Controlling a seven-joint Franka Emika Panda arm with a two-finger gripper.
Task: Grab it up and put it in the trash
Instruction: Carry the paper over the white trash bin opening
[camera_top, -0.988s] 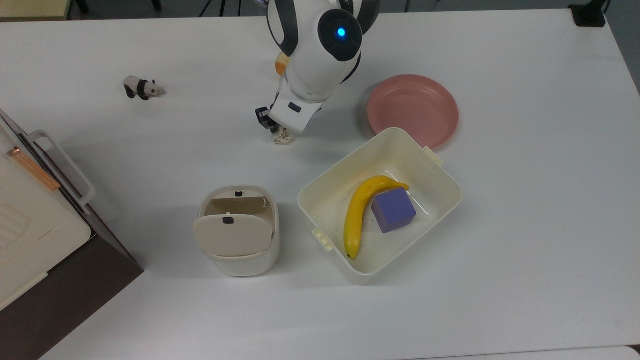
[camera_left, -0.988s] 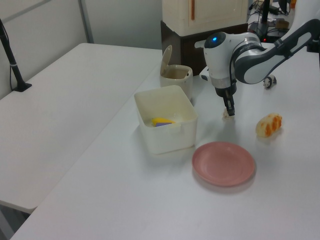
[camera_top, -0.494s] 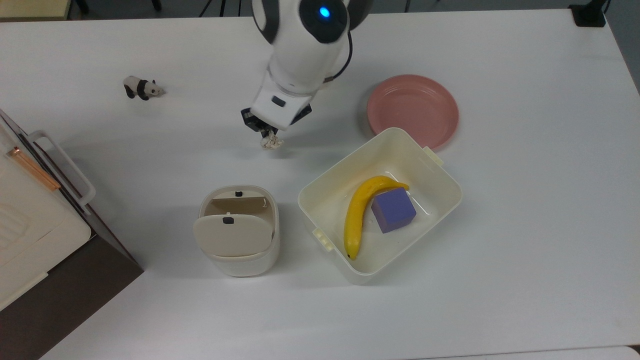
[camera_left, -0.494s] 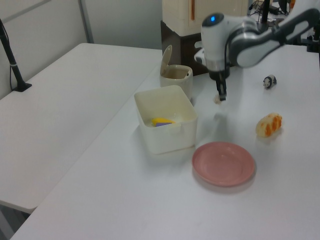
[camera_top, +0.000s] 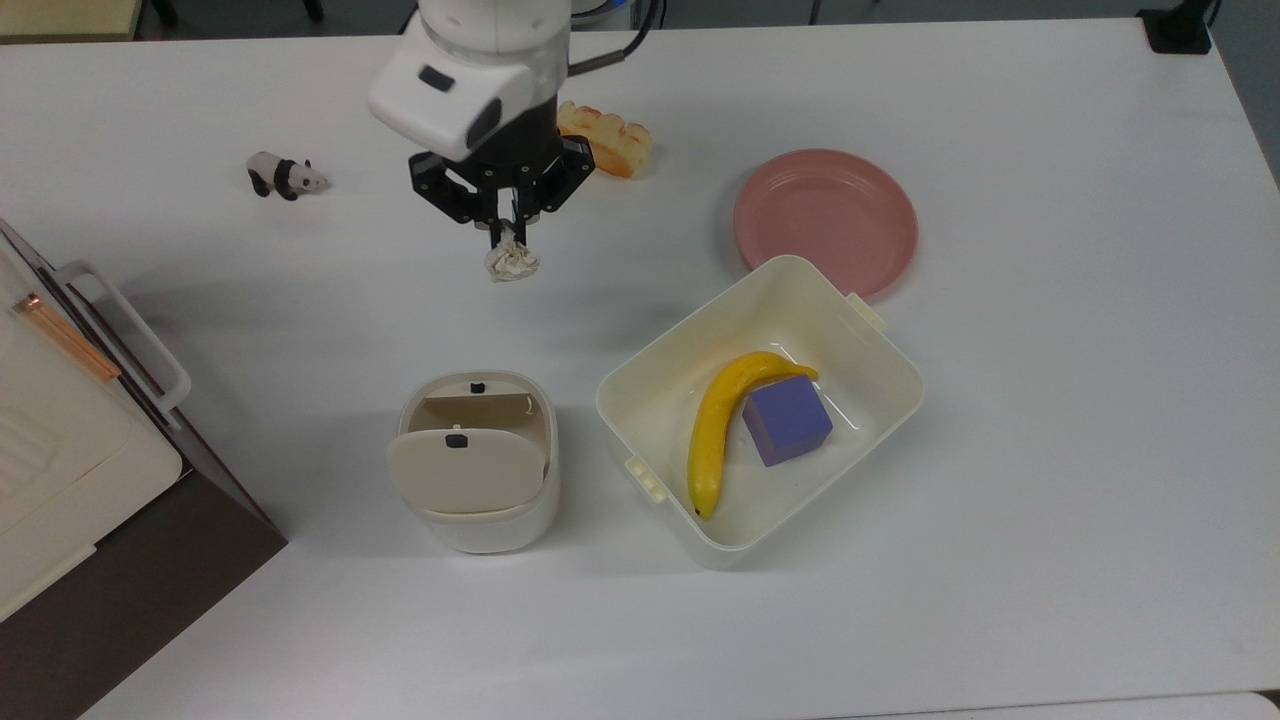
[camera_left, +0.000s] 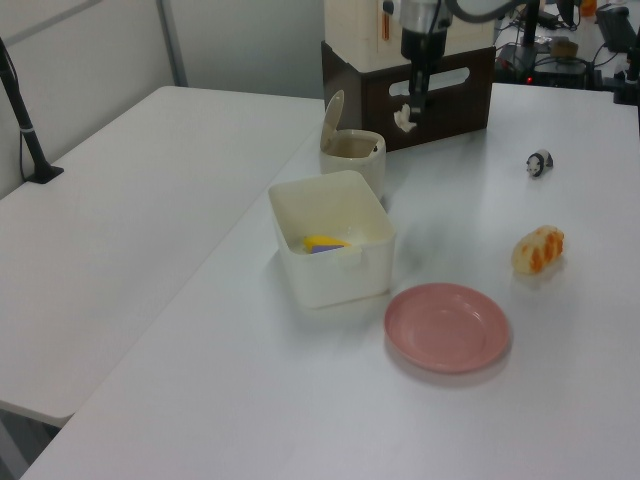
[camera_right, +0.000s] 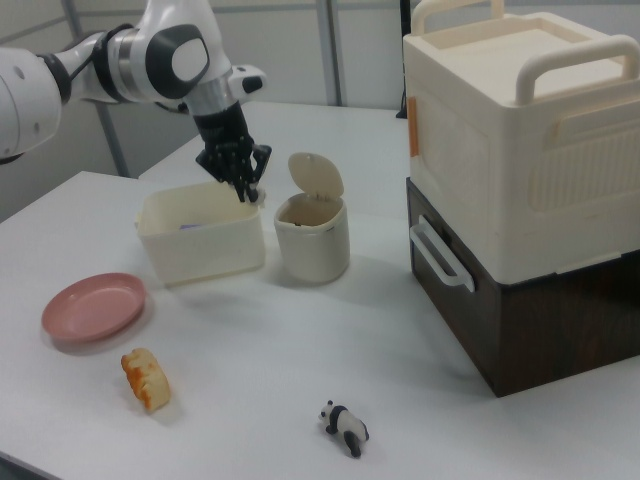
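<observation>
Lifted well clear of the worktop (camera_top: 1000, 560) since a second ago, the tool (camera_top: 507, 235) now hangs high with its fingers clamped on the paper ball (camera_top: 510, 262), which dangles below the tips. In the top view it has also swung toward the top view's left, uncovering the bread piece (camera_top: 605, 138). The bin (camera_top: 478, 520) stands with its flap tipped up, tan inside showing. To finish well, I would carry the ball directly above that opening, not the tub (camera_top: 640, 400) beside it, lower a little, then let go.
</observation>
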